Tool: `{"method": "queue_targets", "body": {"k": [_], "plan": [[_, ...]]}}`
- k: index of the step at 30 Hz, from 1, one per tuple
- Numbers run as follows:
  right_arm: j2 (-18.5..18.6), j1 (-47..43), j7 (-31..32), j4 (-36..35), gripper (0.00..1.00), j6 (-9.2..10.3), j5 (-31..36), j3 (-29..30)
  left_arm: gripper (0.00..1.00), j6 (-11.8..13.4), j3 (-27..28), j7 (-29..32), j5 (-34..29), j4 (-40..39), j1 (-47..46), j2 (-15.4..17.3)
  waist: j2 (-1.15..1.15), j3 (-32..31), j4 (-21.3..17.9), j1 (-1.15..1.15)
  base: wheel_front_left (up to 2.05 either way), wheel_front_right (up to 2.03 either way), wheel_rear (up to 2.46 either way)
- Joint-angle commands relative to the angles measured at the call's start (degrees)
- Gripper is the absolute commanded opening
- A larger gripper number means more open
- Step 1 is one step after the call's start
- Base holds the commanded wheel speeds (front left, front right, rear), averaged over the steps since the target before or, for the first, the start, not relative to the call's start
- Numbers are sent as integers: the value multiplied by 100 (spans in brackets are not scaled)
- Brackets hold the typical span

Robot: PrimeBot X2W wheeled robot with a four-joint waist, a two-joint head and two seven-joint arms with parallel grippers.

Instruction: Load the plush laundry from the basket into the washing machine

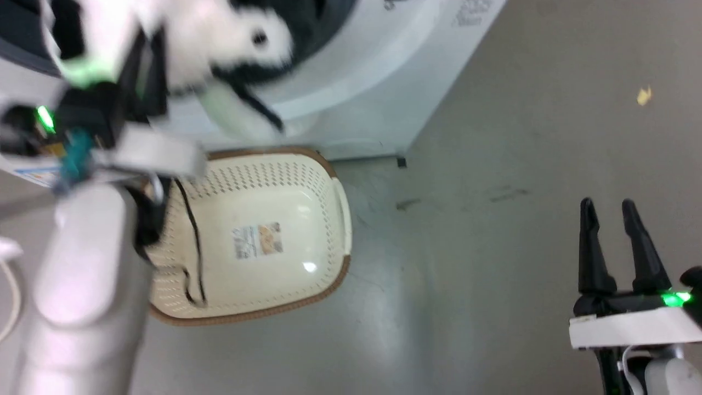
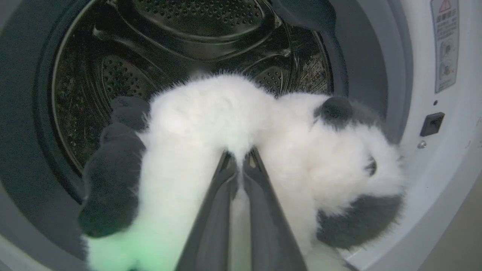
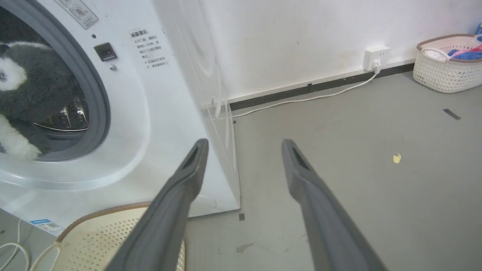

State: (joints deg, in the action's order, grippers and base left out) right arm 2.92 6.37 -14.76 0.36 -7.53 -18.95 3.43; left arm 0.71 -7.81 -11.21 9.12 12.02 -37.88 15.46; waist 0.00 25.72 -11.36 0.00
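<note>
Item 1: fluffy black-and-white panda soft toy (image 2: 211,124). Held by the left gripper at the round door opening of the large white front-loading washing machine (image 3: 158,94), white body in the middle, black limbs to either side. Head, with one dark eye, turned toward the opening's right edge in the left wrist view. In front of the grey rubber door ring (image 3: 98,98), with the shiny perforated steel drum (image 2: 196,22) behind. Hung above the basket, clear of it.

Item 2: left gripper (image 2: 241,156). Closed almost fully on a tuft of the panda's white fur, pinched at the tips of the two long dark fingers.

Item 3: right gripper (image 1: 607,208). Spread wide, held nothing. Hovered over the grey floor (image 1: 493,274), well apart from the machine's door.

Item 4: small cream perforated plastic basket with brown rim (image 1: 307,186). Stood on the floor just in front of the machine, below the opening, with a sticker label (image 1: 258,240) on its inner bottom.

Also noted: white woven basket of coloured clothes (image 3: 446,71) by the wall, white wall socket (image 3: 376,54), yellow scrap (image 3: 396,158) on the floor.
</note>
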Motion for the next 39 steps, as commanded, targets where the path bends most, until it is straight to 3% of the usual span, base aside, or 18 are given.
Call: {"method": "queue_targets", "body": {"k": [1,10,19,28,34,35,36,39], "plan": [[-4,134,-24,7,100,4,-97,9,0,-66,32,155,-57,75,-444,118,0,351,-259,0,0,0,0],[-4,498,-24,49,100,4,-402,-48,0,-293,120,899,-93,987,-2390,585,0,1230,-632,0,0,0,0],[-4,833,-24,64,100,4,-571,-239,0,-221,164,1320,-180,2394,-4069,824,0,1836,-851,0,0,0,0],[-4,987,-24,-66,100,4,-603,-249,0,-304,-10,1556,-264,3495,-4865,925,0,2200,-949,0,0,0,0],[-4,1012,-24,-54,100,4,-594,-292,0,-328,-119,1379,-284,3876,-4993,865,0,2240,-921,0,0,0,0],[-4,1015,-24,-36,100,4,-574,-310,68,-325,-155,1187,-287,3983,-4985,830,0,2189,-893,0,0,0,0],[-4,1015,-24,-30,100,4,-560,-313,100,-339,-178,1107,-287,4049,-4960,812,0,2145,-876,0,0,0,0],[-4,1004,-24,-28,100,4,-515,-287,100,-381,-246,931,-300,4180,-4861,783,0,1997,-826,0,0,0,0]]}}
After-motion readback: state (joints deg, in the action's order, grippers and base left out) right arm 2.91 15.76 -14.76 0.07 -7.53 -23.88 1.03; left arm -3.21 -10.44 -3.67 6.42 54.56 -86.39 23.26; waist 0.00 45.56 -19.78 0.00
